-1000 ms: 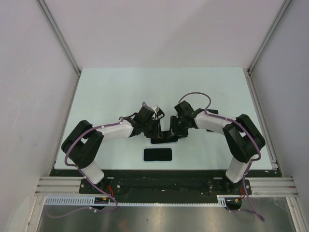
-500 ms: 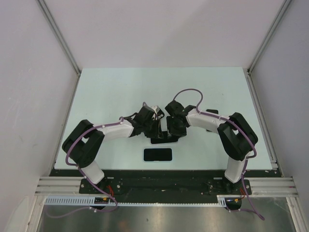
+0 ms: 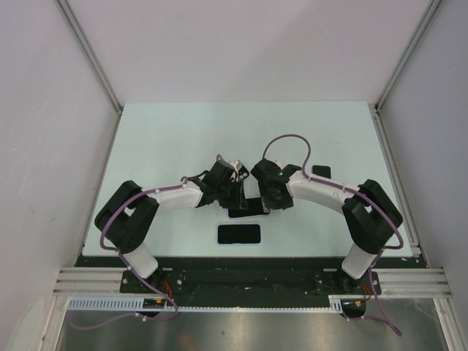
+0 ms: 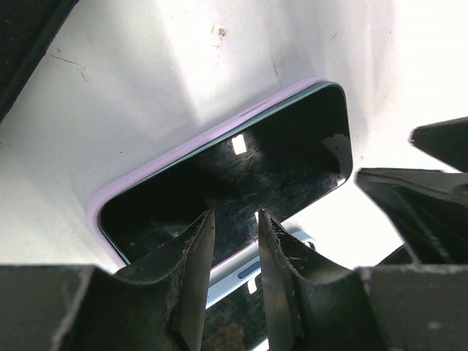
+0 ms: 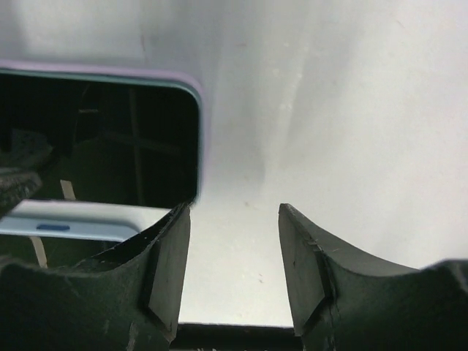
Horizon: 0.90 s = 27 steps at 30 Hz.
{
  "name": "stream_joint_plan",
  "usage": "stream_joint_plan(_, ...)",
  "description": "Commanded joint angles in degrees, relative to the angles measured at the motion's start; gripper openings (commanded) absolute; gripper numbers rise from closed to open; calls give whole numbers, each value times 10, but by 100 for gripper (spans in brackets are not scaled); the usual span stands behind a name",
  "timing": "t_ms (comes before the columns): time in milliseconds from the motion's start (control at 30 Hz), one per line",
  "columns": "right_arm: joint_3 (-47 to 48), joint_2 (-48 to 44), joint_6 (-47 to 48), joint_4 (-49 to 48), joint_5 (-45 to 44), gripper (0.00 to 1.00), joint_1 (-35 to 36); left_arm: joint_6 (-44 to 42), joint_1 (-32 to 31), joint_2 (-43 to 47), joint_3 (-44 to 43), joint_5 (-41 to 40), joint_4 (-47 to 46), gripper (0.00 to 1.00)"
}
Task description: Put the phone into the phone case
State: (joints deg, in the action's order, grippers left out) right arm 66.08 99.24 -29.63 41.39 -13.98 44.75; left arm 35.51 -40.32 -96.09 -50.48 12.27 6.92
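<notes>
Now, step: seating the phone [image 4: 241, 172] in the phone case [image 4: 175, 156]. I judge it late in the task but not finished.
phone: screen up on the table [image 5: 329, 110], just ahead of and under the left jaws. One corner sits beside one finger of the right jaws, outside their gap.
phone case: the lilac rim wraps the phone's far edge and that corner, so that side looks seated.
pale strip [image 4: 247, 273]: a light blue band with a blue mark, seen below the left fingertips along the phone's near edge. It is the edge of the separate dark rectangle nearer the bases.
left gripper [image 4: 234, 216]: fingers barely parted, nothing pinched between them. The tips are over the near part of the screen, which looks like a pose for pressing down, not grasping. I cannot tell if they touch it.
right gripper [image 5: 232, 210]: jaws wide apart and empty, with bare table in the gap. It sits off the phone's end, likely to brace the case against sliding.
dark rectangle [image 3: 239, 234]: flat, behind both jaws toward the bases, well apart and untouched — can't tell what it is.
next: press the near edge until the rim closes over it.
risk: the case skids, or the phone rocks out of the seated side.
</notes>
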Motion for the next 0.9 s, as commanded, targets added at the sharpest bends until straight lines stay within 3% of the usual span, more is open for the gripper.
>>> stream_joint_plan(0,-26,-104,17,-8,23,56,-32,-20,0,-15,18,-38,49,38)
stream_joint_plan(133,-103,-177,24,-96,170,57,-123,-21,-2,-13,18,-41,49,38)
stream_joint_plan(167,-119,-185,19,-137,254,57,-144,-20,-3,-12,19,-39,49,38)
stream_joint_plan(233,-179,-206,6,-182,337,58,-211,-19,-4,-9,20,-40,51,39)
stream_joint_plan(267,-204,-208,-14,-234,416,58,-234,-19,-5,-8,21,-40,51,39)
stream_joint_plan(367,-275,-194,-44,-337,529,58,-285,-17,-6,-7,22,-43,51,38)
stream_joint_plan(533,-301,-126,-44,-406,545,56,-281,-16,-10,-14,19,-44,51,35)
stream_joint_plan(867,-306,-9,-85,-527,586,41,-272,-18,-13,-20,16,-41,51,31)
